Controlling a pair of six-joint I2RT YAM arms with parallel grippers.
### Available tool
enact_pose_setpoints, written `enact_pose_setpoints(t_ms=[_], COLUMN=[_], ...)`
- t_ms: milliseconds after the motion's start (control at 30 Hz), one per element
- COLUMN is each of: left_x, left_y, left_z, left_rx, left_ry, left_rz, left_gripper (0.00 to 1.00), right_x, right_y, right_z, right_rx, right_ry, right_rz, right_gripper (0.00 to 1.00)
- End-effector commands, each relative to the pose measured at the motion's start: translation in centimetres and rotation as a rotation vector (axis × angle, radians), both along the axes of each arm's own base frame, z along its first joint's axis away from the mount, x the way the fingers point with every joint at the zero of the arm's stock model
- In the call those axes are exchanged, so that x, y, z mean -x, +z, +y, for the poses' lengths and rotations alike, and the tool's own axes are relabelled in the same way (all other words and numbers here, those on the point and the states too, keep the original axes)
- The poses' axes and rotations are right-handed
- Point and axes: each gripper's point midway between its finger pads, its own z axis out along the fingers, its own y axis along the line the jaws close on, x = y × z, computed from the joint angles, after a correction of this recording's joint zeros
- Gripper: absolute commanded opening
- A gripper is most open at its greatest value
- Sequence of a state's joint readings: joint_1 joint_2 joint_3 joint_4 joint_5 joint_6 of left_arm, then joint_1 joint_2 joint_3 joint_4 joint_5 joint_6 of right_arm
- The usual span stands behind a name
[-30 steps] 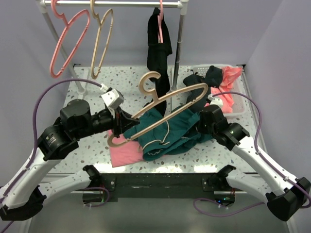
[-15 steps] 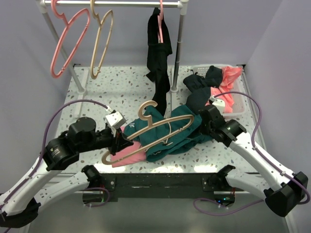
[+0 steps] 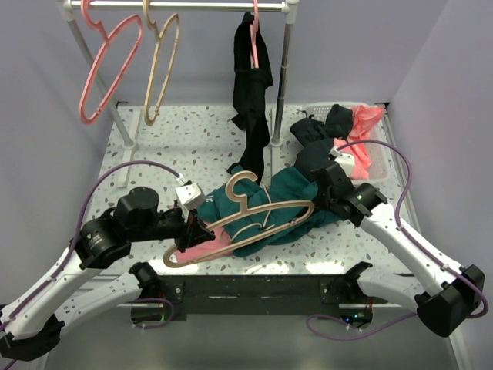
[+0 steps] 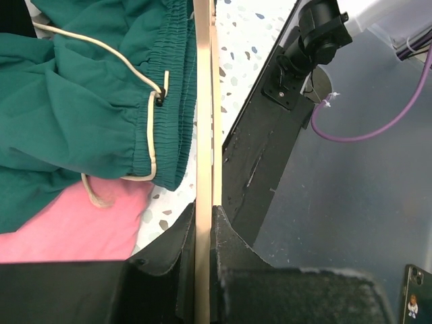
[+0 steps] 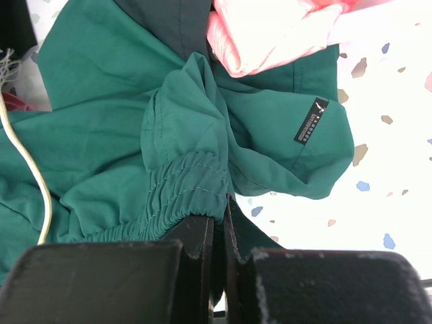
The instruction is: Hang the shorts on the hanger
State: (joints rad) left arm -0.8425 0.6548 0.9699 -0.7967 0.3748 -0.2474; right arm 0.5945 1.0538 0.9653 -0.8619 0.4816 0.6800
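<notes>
Midway along the near edge of the speckled counter, my left gripper is pressed tight on the upper bar of the thin tan clothes hanger with a curved hook. It holds the hanger low and tilted over the heap of dark teal-green soft fabric shorts. My right gripper is pinched on a gathered fold of the elastic waistband at the heap's right side, toward the counter's right edge. The shorts lie crumpled on the counter, partly over a flat pink cloth, with the white drawstring trailing loose. Light and limp, the fabric will likely sag and slide off a smooth bar. The stiffer waistband looks the surest place to hold, while the rigid hanger should keep its shape when gripped at the bar.
</notes>
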Motion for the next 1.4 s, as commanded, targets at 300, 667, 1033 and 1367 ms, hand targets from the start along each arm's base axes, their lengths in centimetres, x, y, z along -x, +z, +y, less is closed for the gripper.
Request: enact_pose_setpoints(t_ms=[300, 667, 1033, 1367], left_x=[-1.9, -5.0, -5.4, -6.4], left_y=[2.1, 4.2, 2.7, 6.2], left_z=[-2.8, -6.2, -10.1, -6.9], left_rx=[0.047, 0.064, 0.158, 0.265], left_ry=[-0.028, -0.003, 0.021, 0.188], left_rz=[-0.045, -0.192, -0.307, -0.362], left_gripper=[0.00, 0.00, 0.00, 0.00], right_x=[0.2, -0.1, 0.8, 1.8], right_y=[2.9, 10.5, 9.2, 16.4], right_z=[-0.3, 3.5, 6.8, 5.4], right_rx=[-0.020, -0.159, -0.208, -0.231], right_ry=[0.014, 0.146, 0.234, 0.234], right_rz=[-0.056, -0.167, -0.151, -0.272], right_gripper=[0.00, 0.00, 0.00, 0.00])
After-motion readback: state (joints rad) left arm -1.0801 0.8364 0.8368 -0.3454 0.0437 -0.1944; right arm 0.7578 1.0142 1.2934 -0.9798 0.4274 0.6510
